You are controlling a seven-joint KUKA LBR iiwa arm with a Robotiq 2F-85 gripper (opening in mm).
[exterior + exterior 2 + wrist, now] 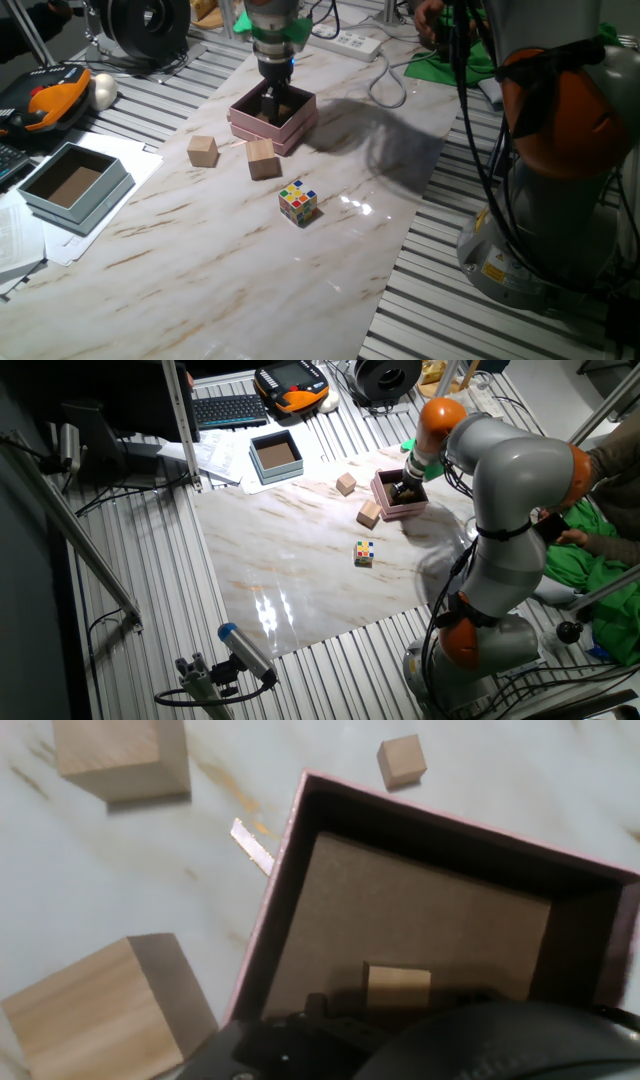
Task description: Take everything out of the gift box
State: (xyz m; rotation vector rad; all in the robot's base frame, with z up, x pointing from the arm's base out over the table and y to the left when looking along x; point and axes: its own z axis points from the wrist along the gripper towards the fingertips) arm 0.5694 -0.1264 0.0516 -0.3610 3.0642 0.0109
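The pale-pink gift box (300,118) stands at the far side of the marble board; it also shows in the other fixed view (392,510). My gripper (272,104) reaches down inside it, fingers well apart. In the hand view a small wooden cube (397,986) lies on the box's brown floor (420,910), right beside my dark gripper body. Two larger wooden cubes (203,150) (264,158) rest on the board outside the box, front-left of it. The hand view also shows a tiny cube (401,760) outside the box.
A multicoloured puzzle cube (298,202) sits on the board nearer the front. A grey-blue box (75,185) with a brown inside rests on papers at the left. Cables, a power strip (352,42) and green cloth lie behind the box.
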